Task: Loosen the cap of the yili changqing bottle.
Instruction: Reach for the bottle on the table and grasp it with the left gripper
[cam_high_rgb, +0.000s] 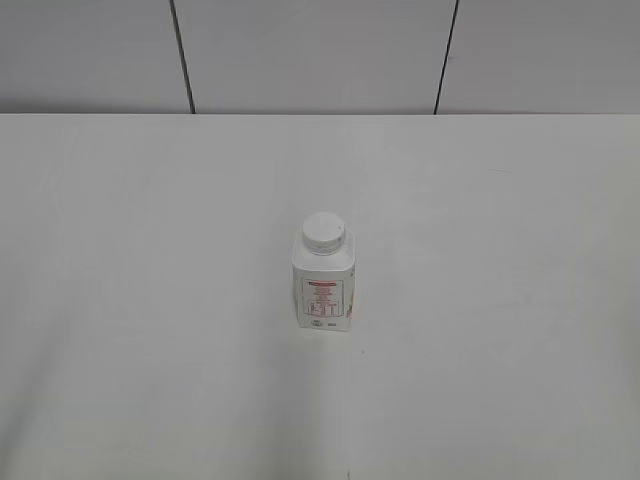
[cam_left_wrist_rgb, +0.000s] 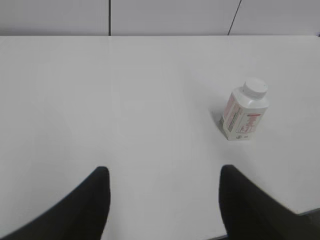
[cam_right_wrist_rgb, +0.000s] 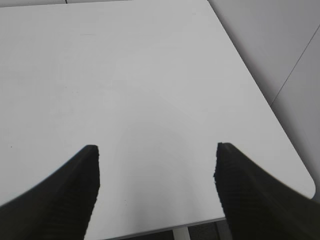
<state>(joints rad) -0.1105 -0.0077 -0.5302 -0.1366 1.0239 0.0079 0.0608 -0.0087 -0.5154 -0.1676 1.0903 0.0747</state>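
My left gripper (cam_left_wrist_rgb: 162, 195) stands partly open with nothing between its two dark fingers (cam_left_wrist_rgb: 90, 205), which frame bare white table (cam_left_wrist_rgb: 125, 100) at the bottom of the left wrist view. My right gripper (cam_right_wrist_rgb: 156, 185) is spread wider and holds nothing either; its ribbed black fingers (cam_right_wrist_rgb: 75, 190) hang over the near right part of the same table (cam_right_wrist_rgb: 125, 75), close to the rounded corner and the edge beyond which grey floor (cam_right_wrist_rgb: 280, 45) shows.

The bottle (cam_high_rgb: 323, 285) stands upright near the middle of the table (cam_high_rgb: 150, 250), alone, well apart from both of my grippers, neither of which shows in the exterior view. It is a small squarish white bottle with rounded shoulders, and its label with red print faces the exterior camera. The cap (cam_high_rgb: 323, 232) sits on its neck, a flat white disc, and nothing touches it.

From my left wrist the bottle (cam_left_wrist_rgb: 243, 116) lies ahead and off to the right, past my right-hand finger, appearing to lean slightly in that view, with the cap (cam_left_wrist_rgb: 255, 88) on top. My right wrist view does not show it at all. Behind the table runs a pale wall (cam_high_rgb: 320, 50) crossed by two dark vertical seams
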